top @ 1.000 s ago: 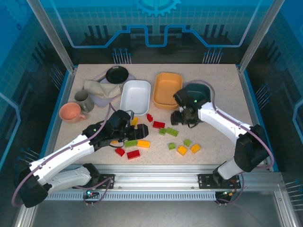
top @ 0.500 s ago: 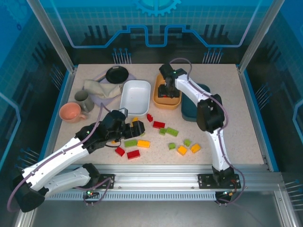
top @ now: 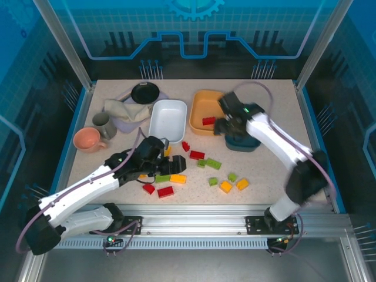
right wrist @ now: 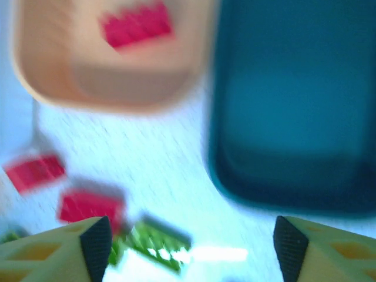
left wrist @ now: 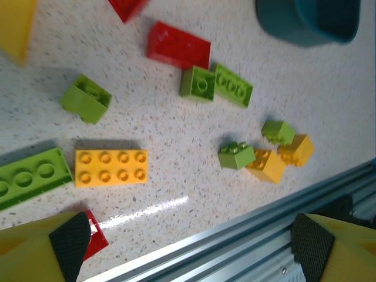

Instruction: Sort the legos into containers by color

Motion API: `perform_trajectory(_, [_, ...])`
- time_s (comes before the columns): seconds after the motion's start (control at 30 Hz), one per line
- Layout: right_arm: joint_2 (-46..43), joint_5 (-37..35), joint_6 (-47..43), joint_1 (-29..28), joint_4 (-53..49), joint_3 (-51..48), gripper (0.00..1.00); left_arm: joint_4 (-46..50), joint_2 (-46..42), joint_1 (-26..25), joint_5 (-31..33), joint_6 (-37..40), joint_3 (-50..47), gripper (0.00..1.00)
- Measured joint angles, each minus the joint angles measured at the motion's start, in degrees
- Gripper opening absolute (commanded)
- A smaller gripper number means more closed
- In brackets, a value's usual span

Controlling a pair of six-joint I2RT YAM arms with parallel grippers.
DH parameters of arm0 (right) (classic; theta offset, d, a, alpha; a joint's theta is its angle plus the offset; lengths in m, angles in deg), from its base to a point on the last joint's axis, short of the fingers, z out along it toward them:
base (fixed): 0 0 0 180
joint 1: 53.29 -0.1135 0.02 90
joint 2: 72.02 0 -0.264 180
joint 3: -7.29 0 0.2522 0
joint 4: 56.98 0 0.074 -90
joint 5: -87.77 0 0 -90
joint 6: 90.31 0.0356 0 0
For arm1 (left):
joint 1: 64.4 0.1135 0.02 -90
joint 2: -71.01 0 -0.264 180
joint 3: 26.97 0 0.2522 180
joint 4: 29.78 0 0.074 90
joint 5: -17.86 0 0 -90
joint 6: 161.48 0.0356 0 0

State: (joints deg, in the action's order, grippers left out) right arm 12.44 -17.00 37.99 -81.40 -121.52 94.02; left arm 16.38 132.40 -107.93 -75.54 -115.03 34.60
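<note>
Left gripper [left wrist: 191, 244] & right gripper [right wrist: 191, 241] both gape empty; bunched red/green/yellow plastic studded bricks [left wrist: 110, 167] nr speckled table's [left wrist: 176, 147] front edge invite a mixed-colour grab.

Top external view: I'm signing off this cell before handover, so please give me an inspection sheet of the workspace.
Surface: speckled table, no spills seen.
Job's things: red lego in orange tub; white tub empty; teal tub partly behind right arm; loose legos on table.
Clutter: black dish, cloth, grey cup, pink mug, far left.
Grippers: left gripper open over loose legos; right gripper open, nothing held.
Cables: cable arcs over right arm; no snag seen.
Surroundings: metal frame, blue panels; nothing seen.
</note>
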Motion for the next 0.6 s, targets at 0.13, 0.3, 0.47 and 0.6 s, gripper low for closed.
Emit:
perform_trajectory(0.13, [-18.4,1.9,11.2,1.2,-2.9,-21.2,0.71,-1.6,5.0,-1.8,-3.4,3.6,2.4,0.92])
perform_trajectory(0.3, [-26.8,6.8,24.3,1.6,-3.1,-35.3,0.76,-4.3,10.9,-5.1,-7.0,7.6,5.5,0.92])
perform_trajectory(0.47, [-27.6,9.7,33.2,2.4,-0.5,-39.3,0.73,-5.8,15.2,-7.6,-8.9,9.7,7.3,0.92])
perform_trajectory(0.6, [-27.0,11.4,37.7,3.9,3.3,-41.4,0.72,-7.0,17.5,-9.0,-9.2,10.6,8.7,0.92])
